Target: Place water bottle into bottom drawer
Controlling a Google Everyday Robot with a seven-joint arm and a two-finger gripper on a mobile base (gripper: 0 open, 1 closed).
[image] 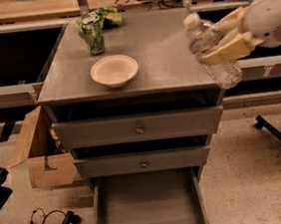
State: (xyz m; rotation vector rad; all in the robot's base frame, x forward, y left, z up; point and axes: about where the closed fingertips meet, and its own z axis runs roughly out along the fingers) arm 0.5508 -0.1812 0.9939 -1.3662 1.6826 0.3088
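From my one camera view I see the gripper (218, 40) at the right, level with the right-hand edge of the cabinet top (169, 56), its arm reaching in from the right side of the frame. Its two tan fingers (227, 52) are closed around the water bottle (203, 37), one above and one below the bottle's middle. The bottle is off the surface and tilted, with the white cap pointing up and to the left and the base hanging down past the cabinet's right front corner. I think the base is clear of the cabinet edge, though the angle makes that hard to judge. On the cabinet top a green can (92, 34) stands upright near the back left, with a crumpled green bag (109, 14) just behind it, and a pale bowl (114, 70) sits in front of the can, well apart from the bottle. Below, the two upper drawers (139, 129) with round knobs are pushed in. The bottom drawer (147, 203) is pulled out toward me, a long grey tray with nothing in it that I can see. A cardboard box (40, 154) sits on the floor to the left of the cabinet, near a loose black cable (42, 222).
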